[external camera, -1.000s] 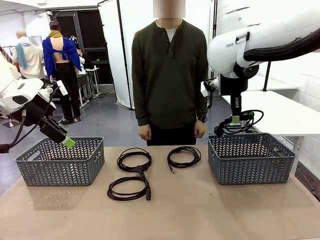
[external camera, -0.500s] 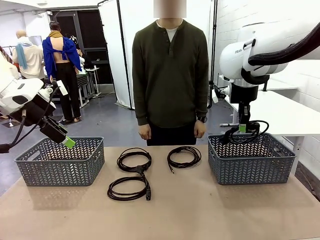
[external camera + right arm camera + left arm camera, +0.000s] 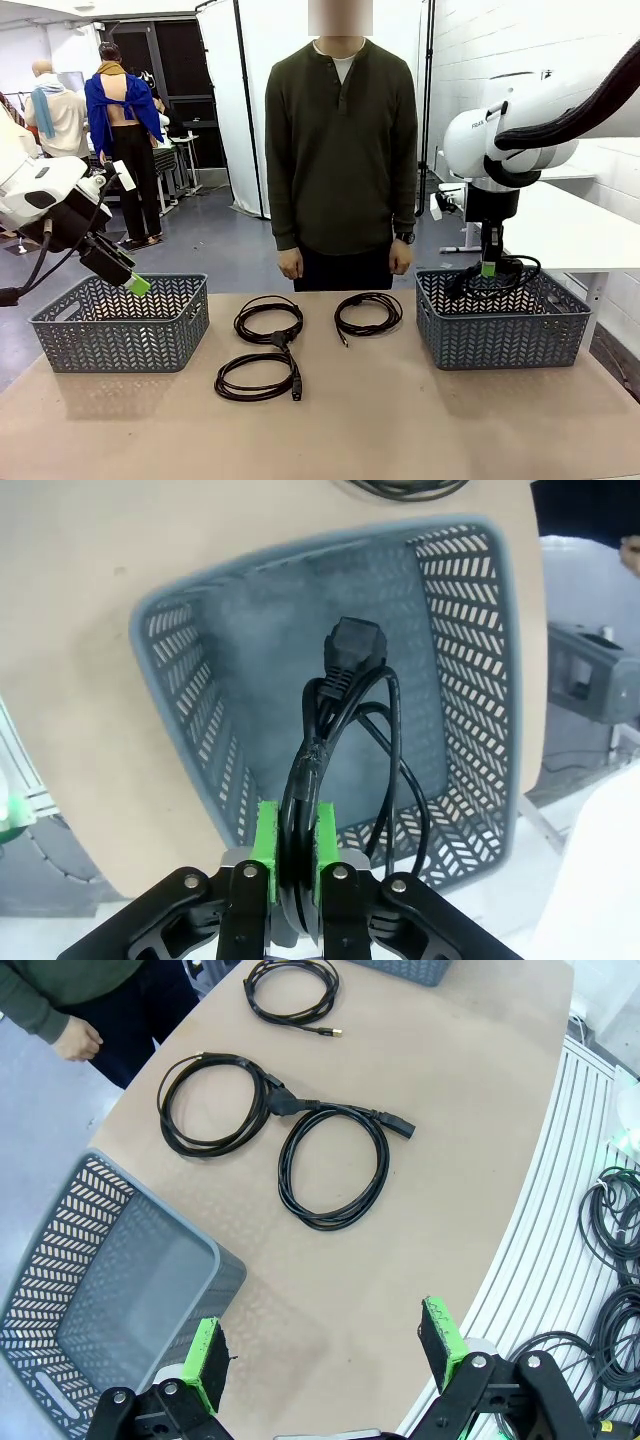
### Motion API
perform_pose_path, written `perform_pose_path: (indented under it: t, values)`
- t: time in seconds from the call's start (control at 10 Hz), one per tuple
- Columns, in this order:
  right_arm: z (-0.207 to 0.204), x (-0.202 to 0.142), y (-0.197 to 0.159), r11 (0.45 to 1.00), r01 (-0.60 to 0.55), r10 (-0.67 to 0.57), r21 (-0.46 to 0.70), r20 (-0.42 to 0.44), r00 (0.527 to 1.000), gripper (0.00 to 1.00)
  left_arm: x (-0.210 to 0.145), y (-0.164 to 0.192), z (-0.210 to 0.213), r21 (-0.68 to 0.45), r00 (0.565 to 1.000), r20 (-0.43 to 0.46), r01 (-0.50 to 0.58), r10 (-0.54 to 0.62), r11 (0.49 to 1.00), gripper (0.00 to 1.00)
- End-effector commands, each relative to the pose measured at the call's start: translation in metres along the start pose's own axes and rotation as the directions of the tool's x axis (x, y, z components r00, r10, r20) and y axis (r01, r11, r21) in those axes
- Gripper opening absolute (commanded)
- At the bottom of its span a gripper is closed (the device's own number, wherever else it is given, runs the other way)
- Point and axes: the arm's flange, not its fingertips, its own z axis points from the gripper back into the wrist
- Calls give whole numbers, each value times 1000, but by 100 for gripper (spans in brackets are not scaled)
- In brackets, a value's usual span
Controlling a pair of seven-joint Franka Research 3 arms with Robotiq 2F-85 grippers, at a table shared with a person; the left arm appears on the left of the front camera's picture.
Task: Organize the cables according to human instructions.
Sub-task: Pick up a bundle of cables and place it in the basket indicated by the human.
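Front view: cable over right basket

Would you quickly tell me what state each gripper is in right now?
Left gripper: open, holding nothing.
Right gripper: shut on a coiled cable, over the basket.

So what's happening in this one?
The right end effector is shut on a coiled black cable, holding it over the right basket. Three more cables lie on the table between the baskets. The left end effector hangs open by the left basket, holding nothing. The person stands at the far side, hands down.
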Motion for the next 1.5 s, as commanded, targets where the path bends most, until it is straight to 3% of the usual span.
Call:
perform_pose_path:
  t: [0.0, 0.5, 1.0, 1.4]
  values:
    - [-6, -2, -8, 1000, -17, 17, 3, 29, 999, 0, -1, 2, 1, -6, 1000, 5, 0, 0, 1000, 100]
    - [-24, -1, -21, 1000, 26, -26, -7, -4, 1000, 0, -1, 2, 1, -6, 1000, 5, 0, 0, 1000, 100]
    - [-20, 4, -32, 994, 109, -109, 20, 7, 994, 97, -1, 2, 1, -6, 1000, 5, 0, 0, 1000, 100]
    - [0, 10, -38, 984, 171, -171, 44, -15, 985, 100, -1, 2, 1, -6, 1000, 5, 0, 0, 1000, 100]
